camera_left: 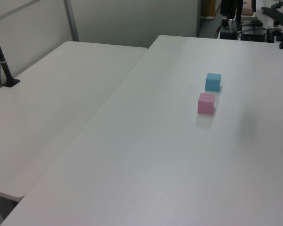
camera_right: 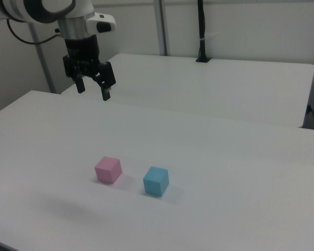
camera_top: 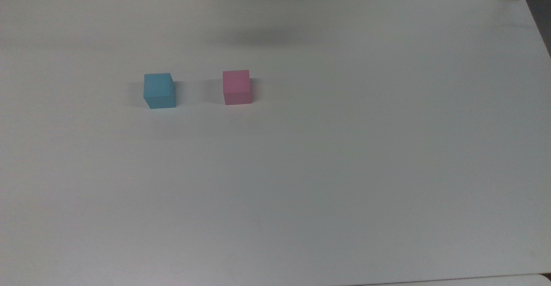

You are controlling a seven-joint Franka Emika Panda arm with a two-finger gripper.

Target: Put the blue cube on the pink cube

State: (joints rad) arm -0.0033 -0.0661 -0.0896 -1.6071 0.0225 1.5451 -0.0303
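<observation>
Blue cube & pink cube apart on counter; gripper high above, fingers open, empty.

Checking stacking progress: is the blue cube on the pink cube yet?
No. The blue cube sits on the table beside the pink cube, apart.

The blue cube sits flat near the pink cube, apart.
</observation>
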